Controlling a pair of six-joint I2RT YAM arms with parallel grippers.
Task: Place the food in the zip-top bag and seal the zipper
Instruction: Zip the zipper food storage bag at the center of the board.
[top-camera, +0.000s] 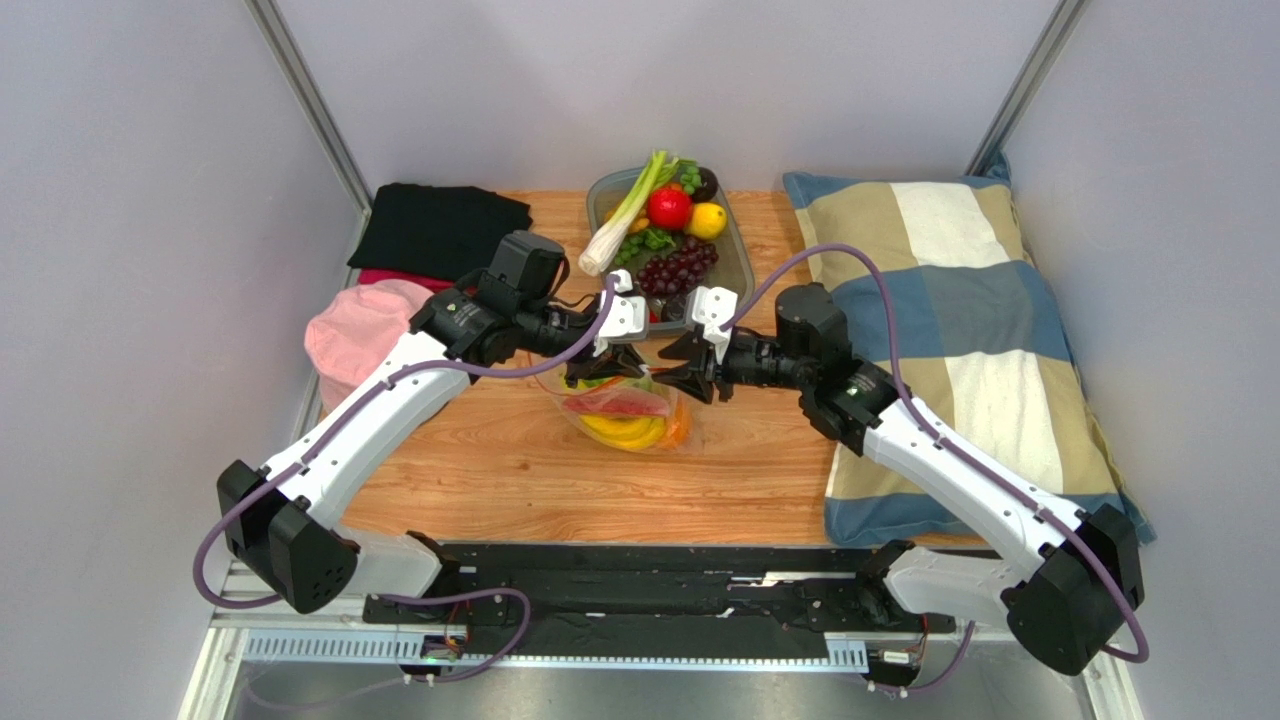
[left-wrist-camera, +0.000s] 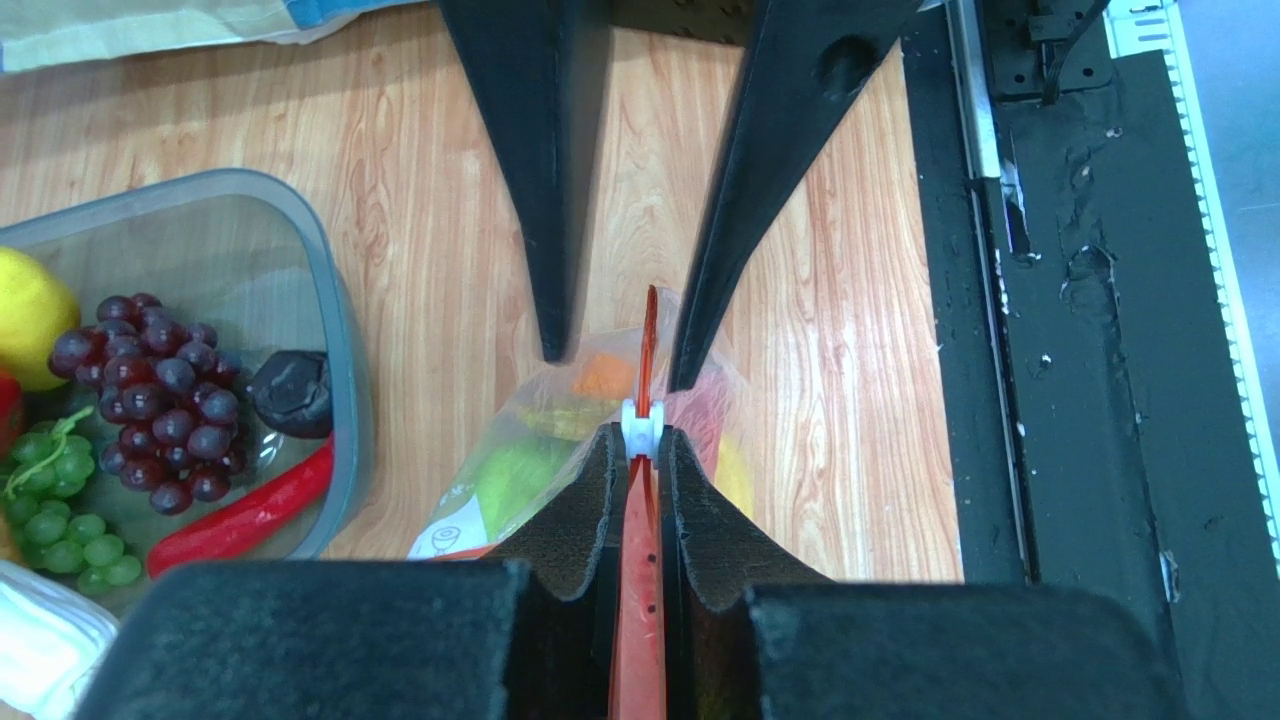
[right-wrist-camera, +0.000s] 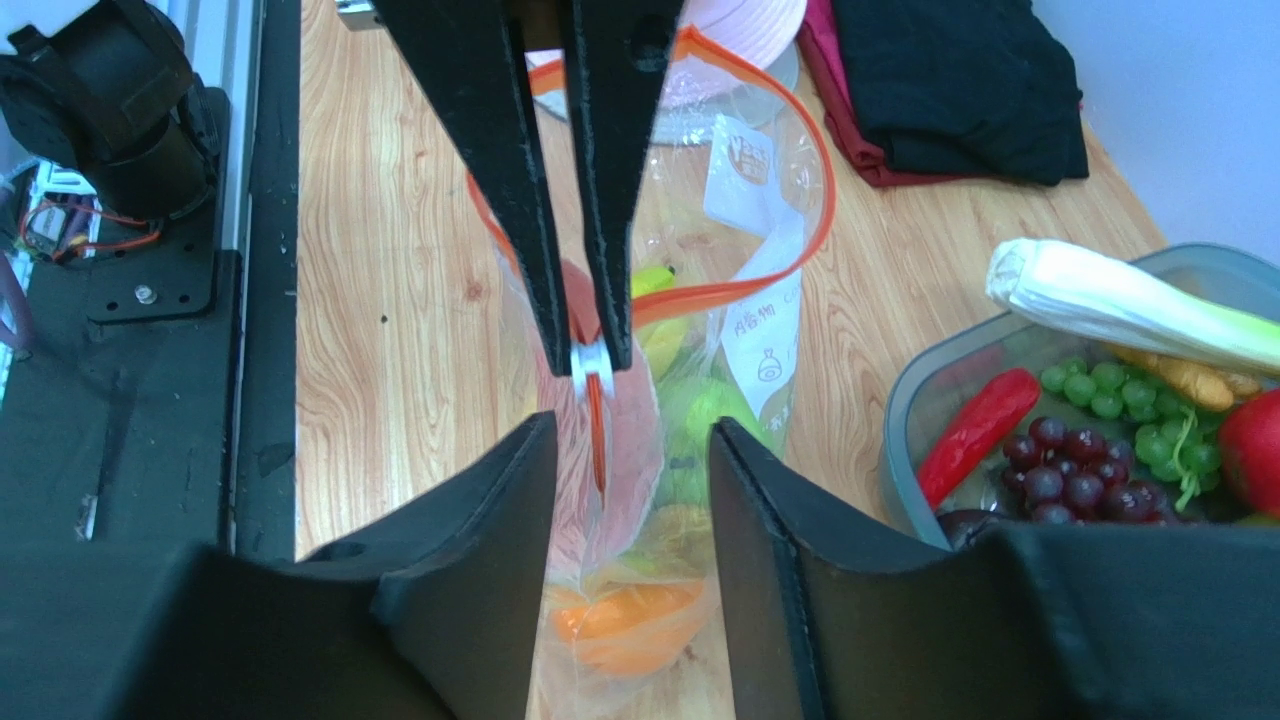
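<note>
Left wrist cam: left fingers (left-wrist-camera: 613, 465) are clamped on the orange-red zipper (left-wrist-camera: 649, 338), right behind its little white slider (left-wrist-camera: 642, 426). Right fingers (right-wrist-camera: 529, 473) are spread apart either side of that strip, not touching it. Zip-top bag (right-wrist-camera: 706, 225) sits on the desk (top-camera: 496, 465) near the grey tray (left-wrist-camera: 343, 405), toy fruit (right-wrist-camera: 631, 623) inside, mouth partly gaping

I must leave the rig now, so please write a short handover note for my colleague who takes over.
Left end effector: shut on the thin orange-red plastic zipper strip, at its small white slider tab.
Right end effector: open, astride the same strip.
Glossy toy fruits: inside the crinkly clear plastic bag.
Done: fruits bagged.
To do: the bag's mouth gapes in a loop; finish sealing.
</note>
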